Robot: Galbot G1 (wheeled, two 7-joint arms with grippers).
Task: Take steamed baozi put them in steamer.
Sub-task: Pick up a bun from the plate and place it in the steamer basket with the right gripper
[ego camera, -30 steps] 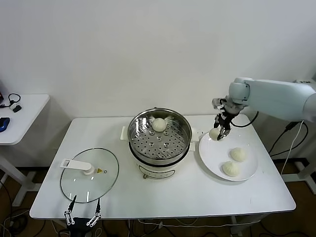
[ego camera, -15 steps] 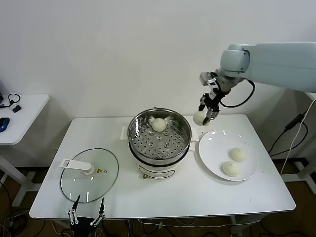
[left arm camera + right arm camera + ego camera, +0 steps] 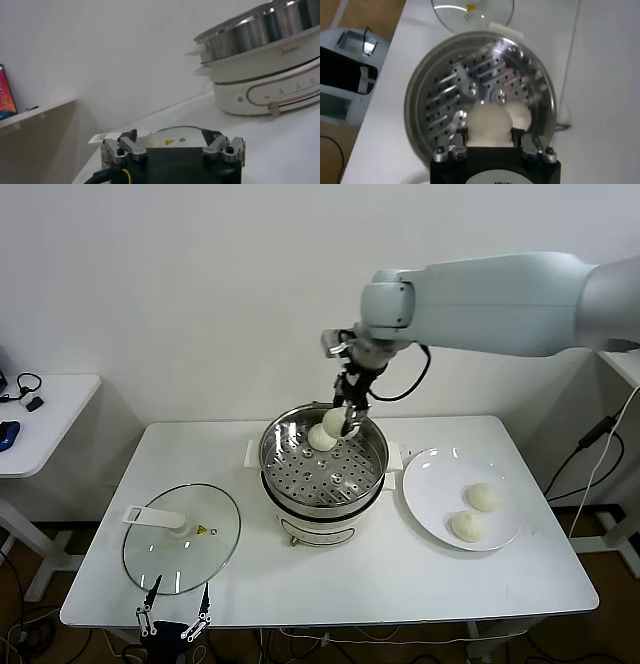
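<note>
Right gripper (image 3: 345, 416) clamped on a baozi (image 3: 335, 421) over the steamer (image 3: 372, 452) mid-frame, another bun (image 3: 320, 438) just below it, glass lid (image 3: 180, 539) lower left, plate (image 3: 432, 492) right with two buns, left gripper (image 3: 171, 622) jaws spread at bottom edge

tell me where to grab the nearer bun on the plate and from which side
Grip the nearer bun across its widest middle, coming straight down from above: it sits dome-up on the flat plate, with open space around it apart from the second bun behind.

held baozi (image 3: 334, 422) now over steamer (image 3: 372, 454)
</note>
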